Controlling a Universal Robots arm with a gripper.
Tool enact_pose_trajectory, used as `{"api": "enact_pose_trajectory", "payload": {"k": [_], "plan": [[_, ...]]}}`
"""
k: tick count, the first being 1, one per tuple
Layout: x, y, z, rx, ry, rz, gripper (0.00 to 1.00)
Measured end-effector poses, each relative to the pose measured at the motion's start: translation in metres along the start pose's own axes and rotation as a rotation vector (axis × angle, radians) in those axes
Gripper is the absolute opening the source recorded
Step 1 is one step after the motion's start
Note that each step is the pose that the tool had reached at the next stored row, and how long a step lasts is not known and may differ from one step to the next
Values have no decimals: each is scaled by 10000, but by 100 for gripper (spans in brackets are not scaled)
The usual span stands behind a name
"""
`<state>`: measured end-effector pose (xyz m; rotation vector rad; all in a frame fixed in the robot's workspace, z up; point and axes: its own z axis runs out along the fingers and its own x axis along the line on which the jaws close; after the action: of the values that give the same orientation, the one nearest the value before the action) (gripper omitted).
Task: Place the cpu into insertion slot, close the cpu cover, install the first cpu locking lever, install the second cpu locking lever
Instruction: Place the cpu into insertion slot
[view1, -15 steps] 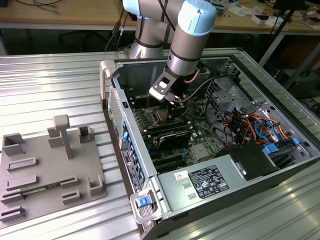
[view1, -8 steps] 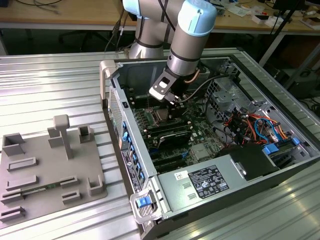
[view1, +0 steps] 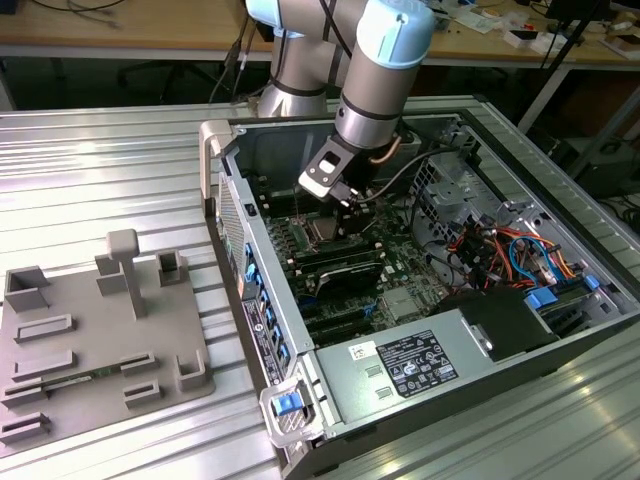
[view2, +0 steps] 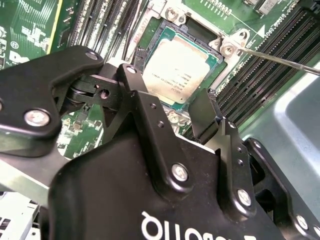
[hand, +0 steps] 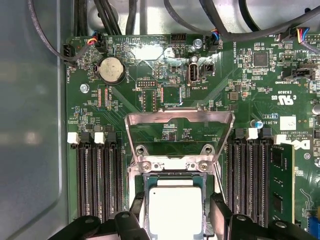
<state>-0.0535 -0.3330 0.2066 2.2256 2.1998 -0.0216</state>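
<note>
The cpu (hand: 175, 210) lies flat in the insertion slot (hand: 141, 176), silver top up, on the green motherboard inside the open computer case. In both wrist views my gripper (hand: 176, 215) hangs just above it, open, with one black finger (hand: 137, 212) on each side of the chip and a small gap to each. The cpu (view2: 177, 67) looks seated in the slot's frame (view2: 167, 15). The cpu cover (hand: 179, 122) stands raised on its hinge beyond the slot. A thin locking lever (view2: 280, 60) sticks out past one corner. In the exterior view the gripper (view1: 335, 205) is low over the board.
Long black memory slots (hand: 97, 180) flank the socket on both sides. Cables (hand: 150, 15) hang along the board's edge. A grey box with a white label (view1: 415, 362) and the case walls (view1: 235, 215) hem the arm in. A grey fixture plate (view1: 95, 335) lies on the table.
</note>
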Motion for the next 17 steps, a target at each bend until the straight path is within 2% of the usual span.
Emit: {"api": "enact_pose_trajectory", "payload": {"k": [8, 11, 12, 13, 14, 17], "plan": [[-3, 1, -158, 16, 0, -1, 61], [-3, 1, -210, 29, -8, 0, 42], [-3, 1, -228, 29, -8, -1, 30], [-3, 1, -228, 28, -8, -1, 24], [-4, 1, -229, 30, -10, -1, 12], [-4, 1, -230, 29, -10, -1, 11]]}}
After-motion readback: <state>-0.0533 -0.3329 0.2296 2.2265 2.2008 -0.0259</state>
